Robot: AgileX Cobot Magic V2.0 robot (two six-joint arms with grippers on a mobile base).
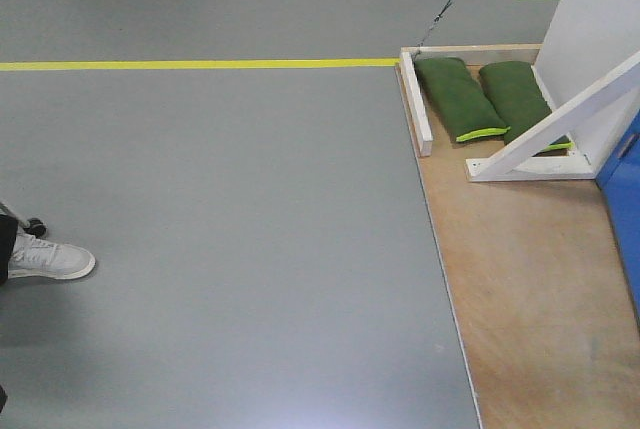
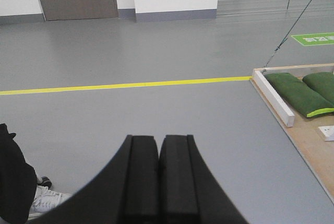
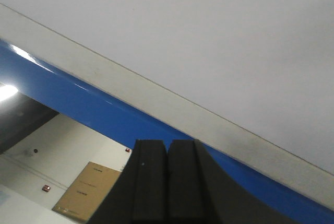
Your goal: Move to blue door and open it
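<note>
**Exterior front view.** The blue door [image 1: 624, 184] is showing only as a narrow bright-blue sliver at the right edge. It is standing on the wooden platform [image 1: 520, 279], just nearer than the white slanted beam [image 1: 560, 119]. Two green sandbags [image 1: 460, 99] are lying at the platform's far corner. A yellow line [image 1: 200, 64] is running across the grey floor [image 1: 230, 229], and a white shoe [image 1: 50, 259] is resting at the left. No handle or lock is showing.

**Left wrist view.** The left claw [image 2: 159, 148] is sitting with its black pads pressed together, gripping nothing. It is pointing over open floor towards the yellow line. The door is not appearing here.

**Right wrist view.** The right claw [image 3: 168, 148] is likewise sitting closed and empty. Just beyond it a glossy blue band [image 3: 104, 112] is crossing the picture diagonally beneath a pale strip and catching a glare of light. This is judged to be part of the door, close by.

**Step in hand.** The robot is judged to be approaching, with the door off to its right and not faced squarely. The next move is calling for turning the base towards the panel, bringing the lever handle into view and parting a claw to take it.
</note>
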